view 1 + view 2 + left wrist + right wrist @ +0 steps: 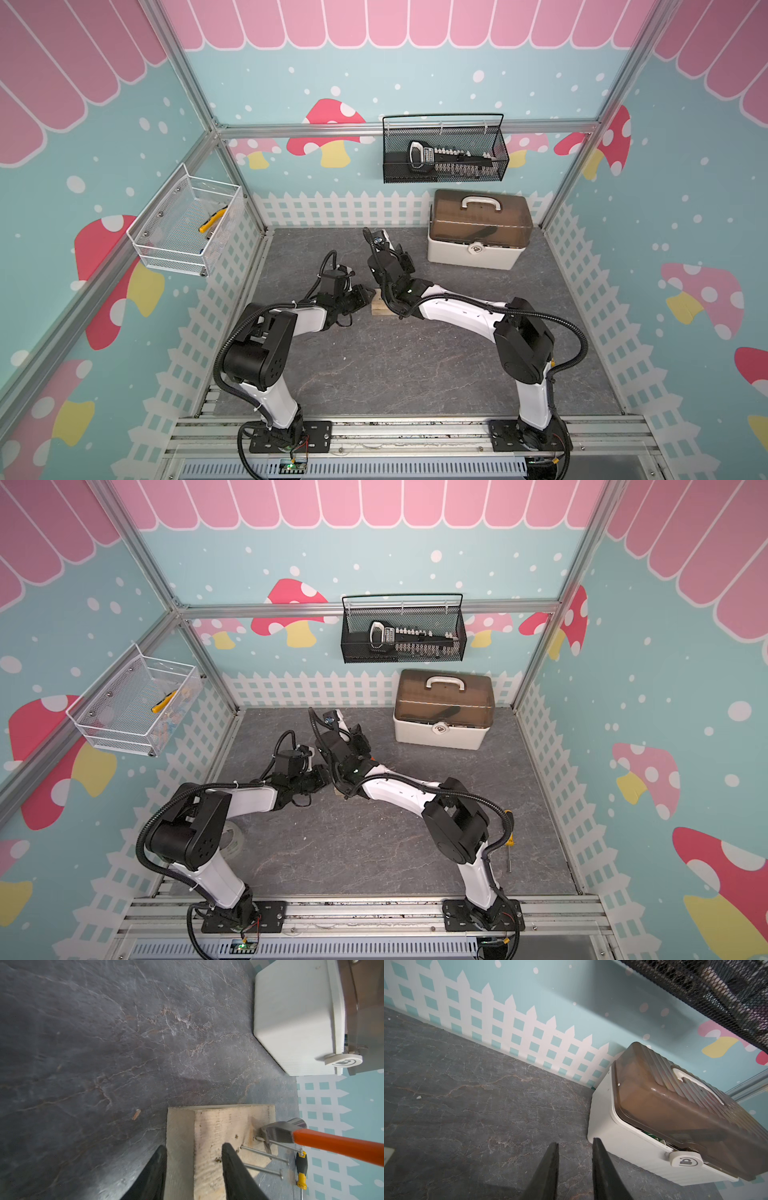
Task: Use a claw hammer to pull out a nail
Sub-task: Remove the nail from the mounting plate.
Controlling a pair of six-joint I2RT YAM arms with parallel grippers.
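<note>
Well, hammer (311, 1138): silver hd, orange neck

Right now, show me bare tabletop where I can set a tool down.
Bare: the grey marbled tabletop between the two arm bases, and its back strip along the fence-printed wall beside the white toolbox with brown lid. Crowded: around the pale wooden block, where left pincer, right pincer, steel claw hammer and nails meet.

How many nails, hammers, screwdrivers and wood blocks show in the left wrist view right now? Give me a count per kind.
nails: 3, all standing in the block
claw hammer: 1
screwdriver: 1
wood block: 1
Total: 6
</note>
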